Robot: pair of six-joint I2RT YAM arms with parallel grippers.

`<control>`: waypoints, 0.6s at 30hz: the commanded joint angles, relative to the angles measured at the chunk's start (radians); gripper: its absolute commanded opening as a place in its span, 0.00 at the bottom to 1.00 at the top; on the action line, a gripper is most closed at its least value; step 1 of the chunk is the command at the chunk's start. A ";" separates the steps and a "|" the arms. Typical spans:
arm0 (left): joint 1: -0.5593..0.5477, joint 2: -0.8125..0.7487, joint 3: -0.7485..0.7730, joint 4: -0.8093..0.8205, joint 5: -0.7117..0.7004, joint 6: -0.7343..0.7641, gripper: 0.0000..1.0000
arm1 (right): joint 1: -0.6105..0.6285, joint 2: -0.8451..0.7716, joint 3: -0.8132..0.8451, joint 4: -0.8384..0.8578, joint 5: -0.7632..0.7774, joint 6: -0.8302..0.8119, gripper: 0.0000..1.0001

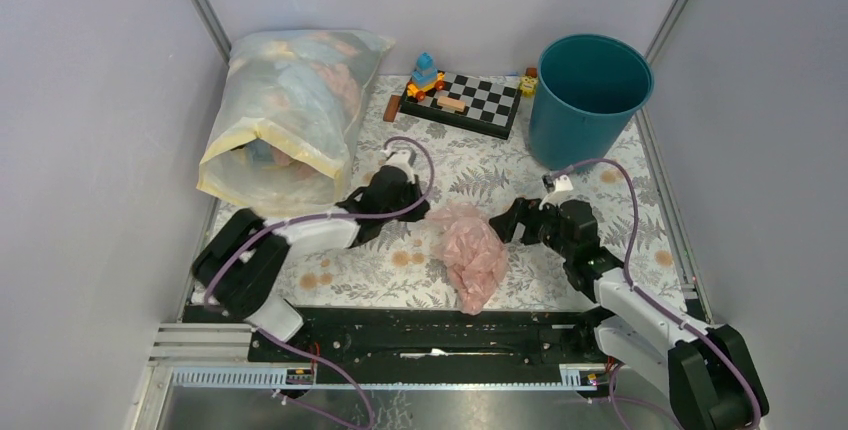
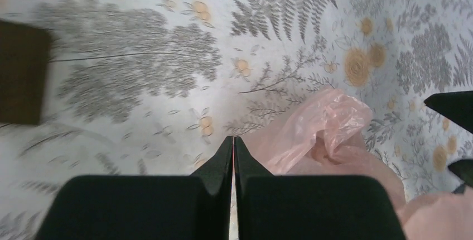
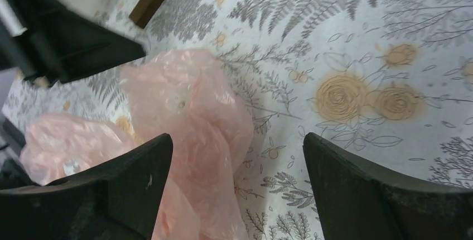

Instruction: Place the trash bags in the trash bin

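Observation:
The pale-pink trash bag lies crumpled on the flowered mat between my two grippers. My left gripper sits at its upper left edge. In the left wrist view the left gripper is shut, and the bag lies just right of its tips. My right gripper is open at the bag's right side. In the right wrist view the right gripper has part of the bag between its fingers, near the left one. The teal trash bin stands upright at the back right, apart from both grippers.
A large milky-yellow sack with coloured contents lies at the back left. A black-and-white checkered board with small toys sits at the back, left of the bin. A brown block lies beside the board. Grey walls enclose the table.

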State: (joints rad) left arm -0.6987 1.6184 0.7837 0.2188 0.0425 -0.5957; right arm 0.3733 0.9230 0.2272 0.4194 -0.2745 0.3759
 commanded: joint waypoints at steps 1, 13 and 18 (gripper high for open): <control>0.008 -0.237 -0.133 0.098 -0.254 -0.009 0.00 | 0.005 -0.036 0.162 -0.213 0.157 0.124 0.95; 0.006 -0.348 -0.247 0.280 -0.160 -0.035 0.07 | 0.064 -0.031 0.563 -0.761 0.165 0.460 0.96; 0.007 -0.298 -0.231 0.309 -0.075 -0.029 0.31 | 0.165 -0.070 0.541 -0.840 0.366 0.758 1.00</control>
State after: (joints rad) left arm -0.6926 1.2957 0.5171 0.4503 -0.1055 -0.6250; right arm 0.4740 0.8761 0.7685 -0.2619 -0.0784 0.8665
